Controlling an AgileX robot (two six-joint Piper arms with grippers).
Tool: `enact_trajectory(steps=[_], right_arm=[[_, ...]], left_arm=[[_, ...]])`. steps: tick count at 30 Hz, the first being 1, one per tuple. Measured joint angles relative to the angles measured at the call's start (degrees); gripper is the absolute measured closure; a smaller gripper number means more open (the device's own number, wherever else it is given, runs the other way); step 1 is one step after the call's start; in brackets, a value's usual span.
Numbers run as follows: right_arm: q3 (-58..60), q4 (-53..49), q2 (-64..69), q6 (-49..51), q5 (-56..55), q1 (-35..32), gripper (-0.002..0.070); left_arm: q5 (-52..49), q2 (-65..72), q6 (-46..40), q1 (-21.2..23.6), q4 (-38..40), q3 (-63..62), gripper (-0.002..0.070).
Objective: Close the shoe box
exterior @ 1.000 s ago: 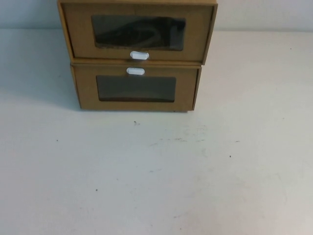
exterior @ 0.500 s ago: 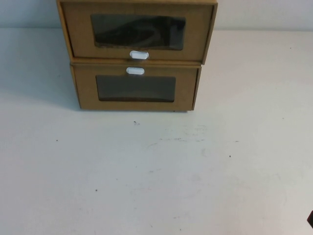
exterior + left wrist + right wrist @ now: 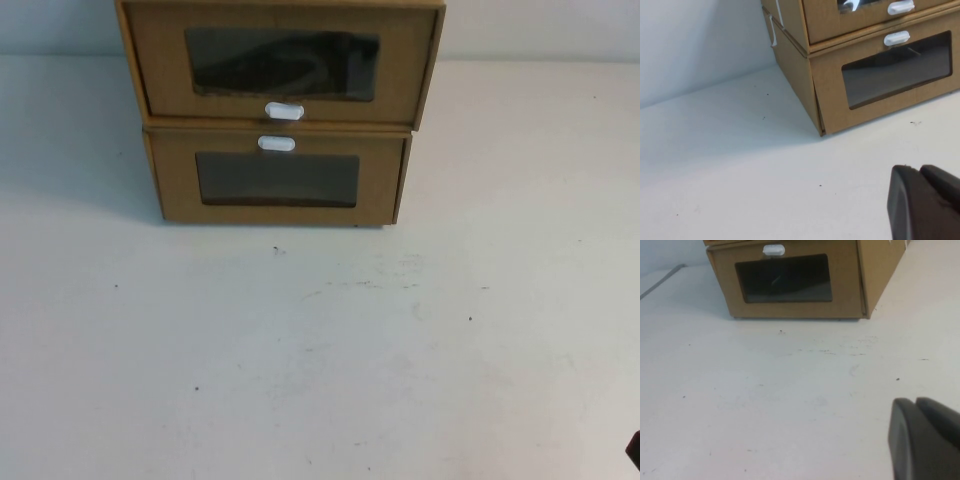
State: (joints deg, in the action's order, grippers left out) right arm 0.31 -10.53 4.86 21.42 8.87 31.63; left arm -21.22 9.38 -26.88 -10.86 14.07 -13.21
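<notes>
The shoe box (image 3: 160,60) is the upper of two stacked brown boxes at the table's back, with a clear window and a white pull tab (image 3: 284,110) below it. Its drawer front stands slightly forward of the box under it. It also shows in the left wrist view (image 3: 840,25). My left gripper (image 3: 920,172) is shut and empty, low over the table in front of the stack's left corner. My right gripper (image 3: 915,402) is shut and empty, well in front of the stack; only a dark tip of it (image 3: 635,450) shows in the high view.
The twin brown box (image 3: 175,185) lies under the shoe box, its white tab (image 3: 277,143) above its window; it also shows in the right wrist view (image 3: 845,280). The white table (image 3: 320,340) stretches in front of the stack, with small dark specks.
A dark tip of my right gripper has come into the high view's bottom right corner. The boxes have not moved.
</notes>
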Motion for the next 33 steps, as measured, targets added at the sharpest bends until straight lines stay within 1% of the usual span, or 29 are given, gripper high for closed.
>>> enact_trajectory(steps=[3, 4, 6, 11, 14, 17, 24, 25, 29, 31, 33], right_arm=[[0.0, -2.0, -0.4, 0.0, 0.1, -0.6, 0.0687], [0.0, -2.8, -0.6, 0.0, 0.1, -1.8, 0.0687], [0.0, -3.3, -0.7, 0.0, 0.2, -5.6, 0.0687], [1.1, -4.3, -3.8, -0.1, 0.9, -17.9, 0.0687], [1.2, -4.2, -5.3, -0.1, 1.7, -21.8, 0.0687], [1.2, -5.2, -5.3, -0.1, 1.0, -23.2, 0.0687], [1.2, -5.1, -5.3, -0.6, 0.4, -23.3, 0.0687], [1.2, -3.0, -5.3, -2.7, 1.0, -23.3, 0.0687], [1.2, 13.6, -5.3, -21.4, 5.9, -24.2, 0.0687], [1.2, 18.5, -5.3, -26.8, 8.8, -25.5, 0.0687], [1.2, 20.3, -5.3, -29.4, 10.3, -26.6, 0.0687]], left_arm=[[0.0, 0.0, 0.0, 0.0, 0.0, 0.0, 0.0677], [0.0, 0.0, 0.0, 0.0, 0.0, 0.0, 0.0677], [0.0, 0.0, 0.0, 0.0, 0.0, 0.0, 0.0677], [0.0, 0.0, 0.0, 0.0, 0.0, 0.0, 0.0677], [-0.2, 0.0, 0.0, 0.0, 0.0, 0.0, 0.0677], [-0.7, 0.1, 0.1, 0.0, 0.0, 0.0, 0.0677], [-0.9, 0.1, 0.1, 0.0, 0.0, 0.0, 0.0677], [-0.9, 0.1, 0.1, 0.0, 0.0, 0.0, 0.0677], [-0.9, 0.1, 0.1, 0.0, 0.0, 0.0, 0.0677], [-0.9, 0.1, 0.1, 0.0, 0.0, 0.0, 0.0677], [-0.9, 0.1, 0.1, 0.0, 0.0, 0.0, 0.0677]])
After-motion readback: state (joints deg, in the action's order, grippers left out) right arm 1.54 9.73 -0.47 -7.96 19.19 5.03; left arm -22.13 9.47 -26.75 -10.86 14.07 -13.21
